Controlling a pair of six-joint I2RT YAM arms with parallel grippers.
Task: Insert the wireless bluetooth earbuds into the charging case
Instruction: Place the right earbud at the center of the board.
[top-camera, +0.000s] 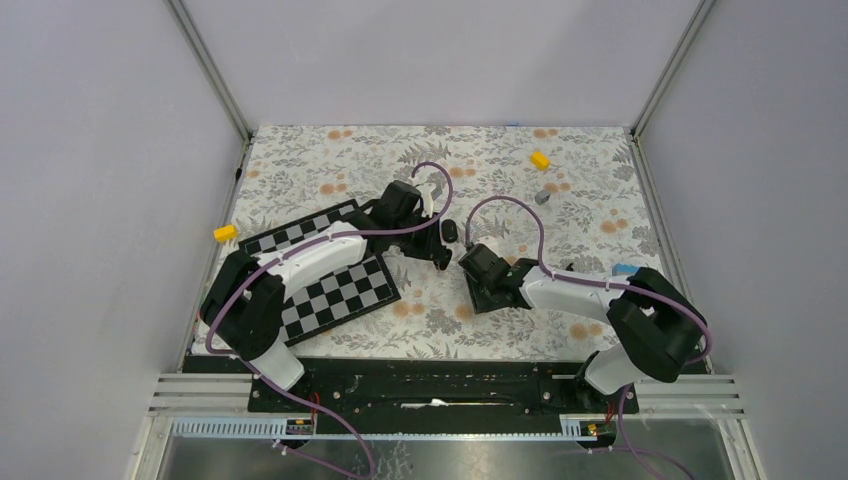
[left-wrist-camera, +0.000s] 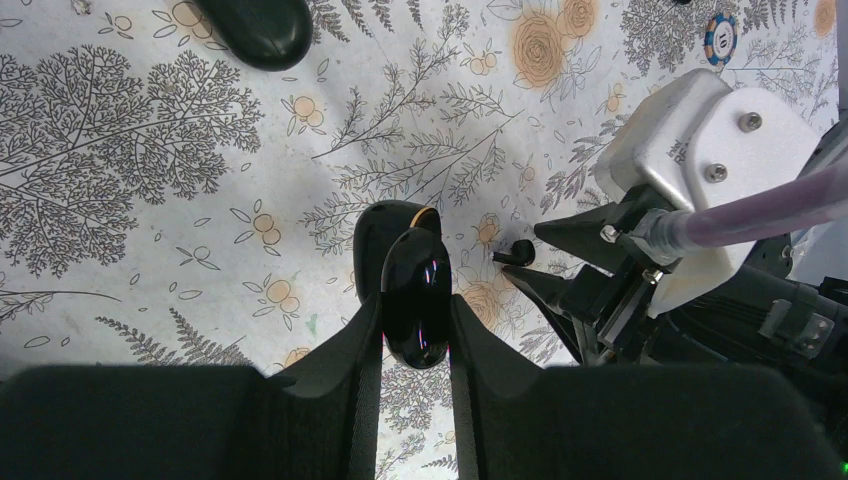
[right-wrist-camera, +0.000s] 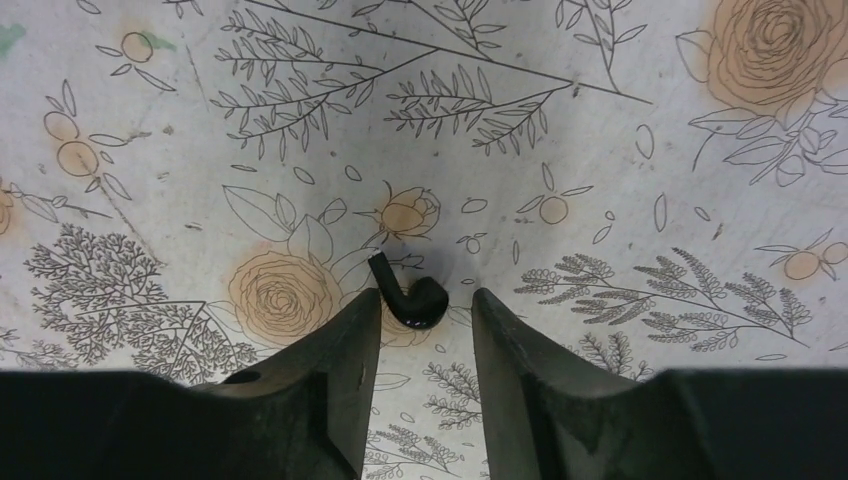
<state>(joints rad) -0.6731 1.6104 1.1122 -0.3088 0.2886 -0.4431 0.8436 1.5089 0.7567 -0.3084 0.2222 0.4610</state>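
The charging case (left-wrist-camera: 414, 290) is a glossy black pebble held up above the flowered cloth, with an orange-red spot at its top edge. My left gripper (left-wrist-camera: 415, 318) is shut on it, one finger pressed against each side. One black earbud (right-wrist-camera: 407, 296), with a short stem, lies on the cloth. My right gripper (right-wrist-camera: 425, 305) stands open around it, fingertips on either side and low over the cloth; a gap shows beside the bud. In the left wrist view the same earbud (left-wrist-camera: 517, 252) lies just right of the case. In the top view both grippers meet mid-table: left (top-camera: 440, 252), right (top-camera: 472, 268).
A larger black oval object (left-wrist-camera: 255, 30) lies further out on the cloth. A chessboard (top-camera: 330, 285) lies under the left arm. Yellow blocks (top-camera: 540, 160) (top-camera: 225, 233), a small grey piece (top-camera: 542, 197) and a blue poker chip (left-wrist-camera: 720, 38) are scattered around.
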